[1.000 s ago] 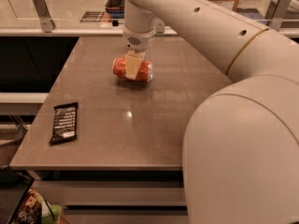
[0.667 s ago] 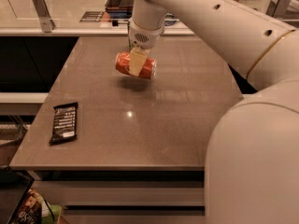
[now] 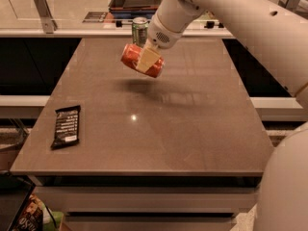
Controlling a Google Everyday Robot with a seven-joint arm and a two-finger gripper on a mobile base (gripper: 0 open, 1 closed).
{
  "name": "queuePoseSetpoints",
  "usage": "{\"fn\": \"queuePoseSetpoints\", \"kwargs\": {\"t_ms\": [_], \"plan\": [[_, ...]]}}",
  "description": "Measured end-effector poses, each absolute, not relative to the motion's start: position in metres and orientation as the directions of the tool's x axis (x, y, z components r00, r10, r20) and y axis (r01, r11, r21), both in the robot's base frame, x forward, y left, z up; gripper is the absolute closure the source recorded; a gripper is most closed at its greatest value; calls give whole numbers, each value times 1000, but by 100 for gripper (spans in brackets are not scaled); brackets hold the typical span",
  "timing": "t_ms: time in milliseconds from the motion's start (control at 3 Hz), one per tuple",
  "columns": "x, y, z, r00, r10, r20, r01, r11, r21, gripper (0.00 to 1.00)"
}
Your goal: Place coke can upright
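The coke can [image 3: 131, 55] is red-orange and lies on its side in the air, tilted, well above the brown table [image 3: 192, 129]. My gripper [image 3: 146, 59] is shut on the coke can around its middle, with a cream finger [image 3: 147, 58] across its front. The can's shadow falls on the table below it. The arm reaches in from the upper right.
A green can [image 3: 140, 31] stands upright at the table's far edge, just behind the gripper. A black snack bar [image 3: 66, 126] lies near the left front edge. A counter with a dark tray [image 3: 134, 1] runs behind the table.
The gripper has lifted the coke can off the table and carried it up; the can hangs higher than before, still on its side.
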State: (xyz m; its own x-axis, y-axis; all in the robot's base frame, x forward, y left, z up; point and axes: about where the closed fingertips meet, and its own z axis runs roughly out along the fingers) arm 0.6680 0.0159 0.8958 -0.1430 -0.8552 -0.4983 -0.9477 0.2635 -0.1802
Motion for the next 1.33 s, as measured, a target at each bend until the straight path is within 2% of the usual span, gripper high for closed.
{"fn": "queuePoseSetpoints", "kwargs": {"t_ms": [667, 1333], "plan": [[678, 16, 915, -44, -750, -660, -953, 229, -197, 100], [678, 26, 920, 11, -649, -761, -955, 219, -200, 100]]}}
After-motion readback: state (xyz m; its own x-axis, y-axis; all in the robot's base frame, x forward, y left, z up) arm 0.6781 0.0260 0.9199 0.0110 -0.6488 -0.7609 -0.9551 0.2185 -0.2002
